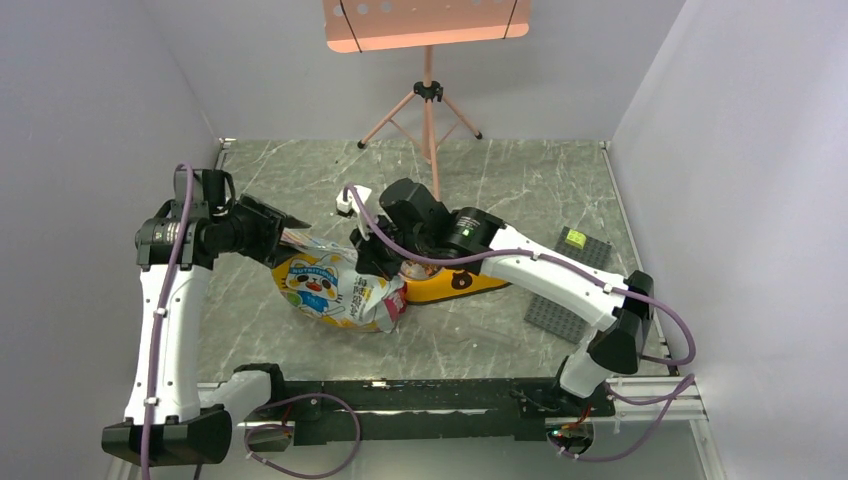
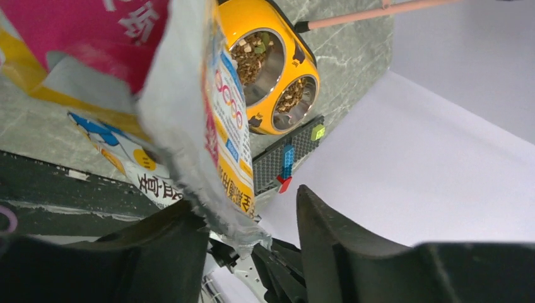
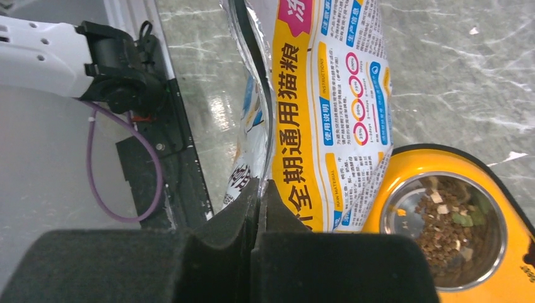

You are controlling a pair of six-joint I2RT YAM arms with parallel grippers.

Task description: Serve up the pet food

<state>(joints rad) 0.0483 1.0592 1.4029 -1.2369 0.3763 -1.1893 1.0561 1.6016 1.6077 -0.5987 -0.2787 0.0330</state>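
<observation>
the right pincer squeezes the bag tight, the left pincer stands half open around its edge, the pet food sits in the yellow feeder, so lay the bag softly on the desk without bumping the feeder.

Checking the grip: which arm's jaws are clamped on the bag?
The right gripper: shut on the bag. The left gripper stands open around its edge.
</observation>
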